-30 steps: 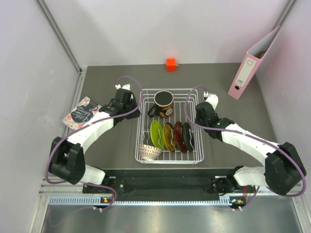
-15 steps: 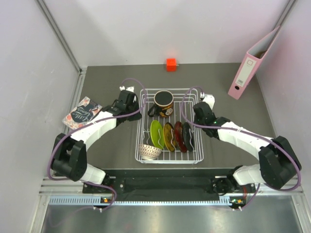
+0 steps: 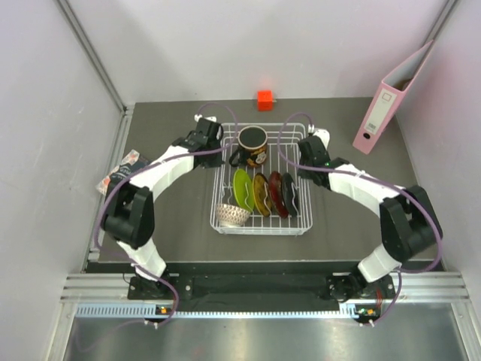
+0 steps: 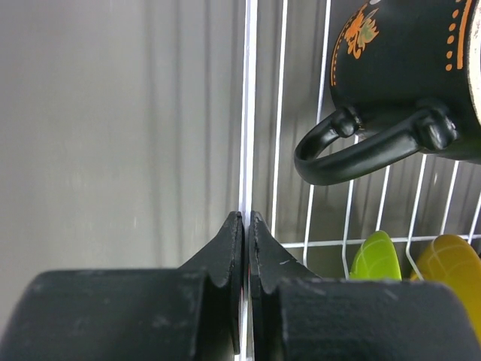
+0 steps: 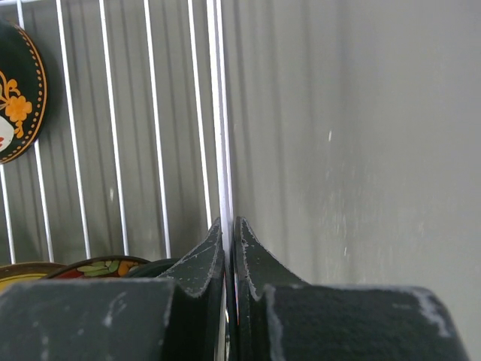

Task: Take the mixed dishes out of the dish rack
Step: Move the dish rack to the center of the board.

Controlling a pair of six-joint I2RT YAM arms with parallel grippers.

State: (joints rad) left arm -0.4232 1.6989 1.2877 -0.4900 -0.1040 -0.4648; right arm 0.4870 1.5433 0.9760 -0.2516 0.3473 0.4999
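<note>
Pinching thin wire on both flanks, the 2 arms hold the white wire dish rack [image 3: 263,232] between them. The left gripper [image 4: 245,219] has its black fingers pressed together on the rack's left rim wire. The right gripper [image 5: 229,222] is clamped the same way on the right rim wire. The rack stands on the dark grey table [image 3: 173,226], mid-table between the arms, with all 6 dishes inside.

The black mug with orange decoration [image 3: 253,144] sits at the far end, its handle turned toward the left side. 4 small plates stand on edge in the dividers: lime green plate [image 3: 242,197], yellow patterned plate [image 3: 261,201], red floral plate [image 3: 276,201] and glossy black plate [image 3: 289,201]. The beige lattice-patterned bowl [image 3: 232,215] lies in the near-left corner.

The rack itself is probably stiff and light, but loaded it likely carries real weight, and a narrow wire gives the pads little to bite on. Any lift or drag would need both sides kept level, or the plates could rattle in their slots.

The dishes look glazed, so hard, slick and breakable. Each plate is best taken by its upper edge and drawn straight up out of its divider. The mug offers its handle or wall, the bowl its rim.
</note>
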